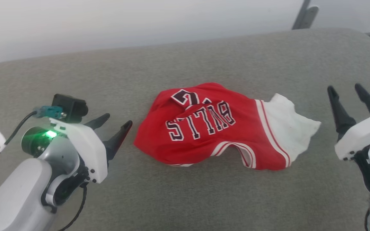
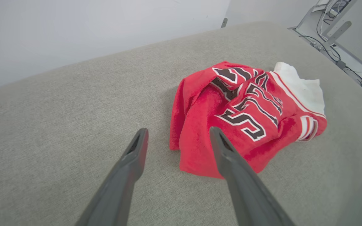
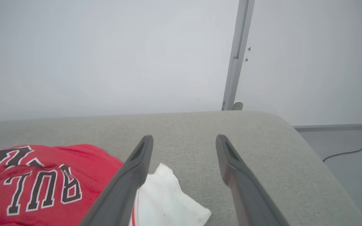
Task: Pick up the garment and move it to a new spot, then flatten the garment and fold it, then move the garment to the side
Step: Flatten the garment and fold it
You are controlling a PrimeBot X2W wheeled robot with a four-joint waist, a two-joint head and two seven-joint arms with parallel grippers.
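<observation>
The red jersey (image 1: 217, 128) lies crumpled in the middle of the grey cushioned surface (image 1: 185, 192), its "BULLS" lettering upside down to me and a white panel bunched at its right end. My left gripper (image 1: 119, 121) stands open just left of the jersey's red edge, apart from it. In the left wrist view the left gripper (image 2: 177, 131) frames the jersey (image 2: 247, 119) at its near edge. My right gripper (image 1: 344, 87) is open and empty, right of the white panel. From the right wrist, the right gripper (image 3: 184, 138) hovers over bare cushion, right of the jersey (image 3: 42, 182) and its white corner.
The grey surface ends at a rounded far right corner (image 3: 278, 121). A pale wall rises behind it, with a grey metal post (image 3: 237, 53). Cables (image 2: 357, 72) lie on the floor beyond the right edge. Bare cushion extends left and in front of the jersey.
</observation>
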